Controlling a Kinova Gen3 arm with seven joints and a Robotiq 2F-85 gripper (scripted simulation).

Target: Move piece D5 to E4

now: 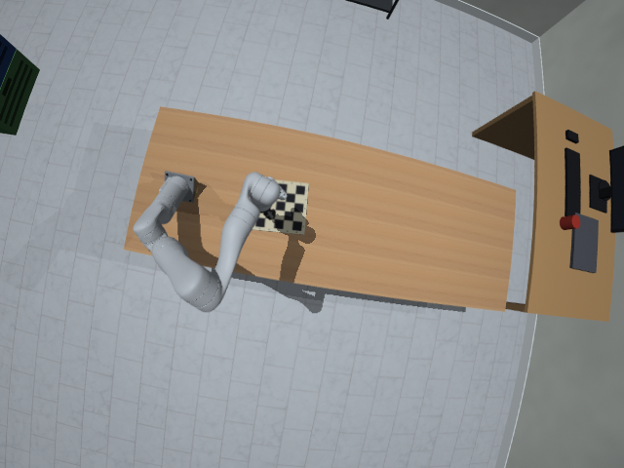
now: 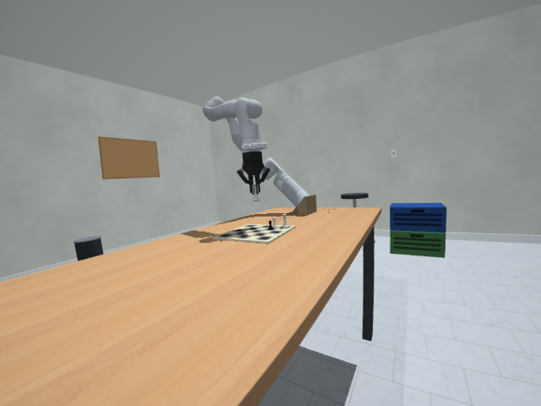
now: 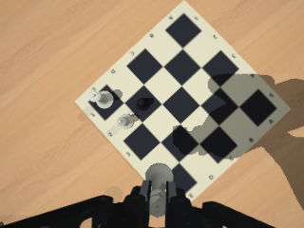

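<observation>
From the top, my arm (image 1: 229,242) bends out past the desk (image 1: 382,226) edge and back in over the board (image 1: 288,206). My wrist covers the board's near corner, and one dark piece (image 1: 270,214) shows just beside it.

From the exterior view, my pincer (image 2: 254,189) hangs well above the board (image 2: 258,233), pointing straight down, its fingers clamped on a pale piece (image 2: 255,197) that dangles below the tips, clear of the board. On the board stand a black pawn (image 2: 270,225) and two white pieces (image 2: 284,219) near the far edge.

From the wrist, the pale piece (image 3: 159,182) sits between my fingers, its round base away from the camera, over the board's edge by the letter E. The board (image 3: 157,90) lies far below, turned diagonally. A white piece (image 3: 101,98) stands on a dark corner square, a smaller white piece (image 3: 125,121) on the light square beside it, and the black pawn (image 3: 142,103) on a dark square near both. My shadow falls across the board's right side.
</observation>
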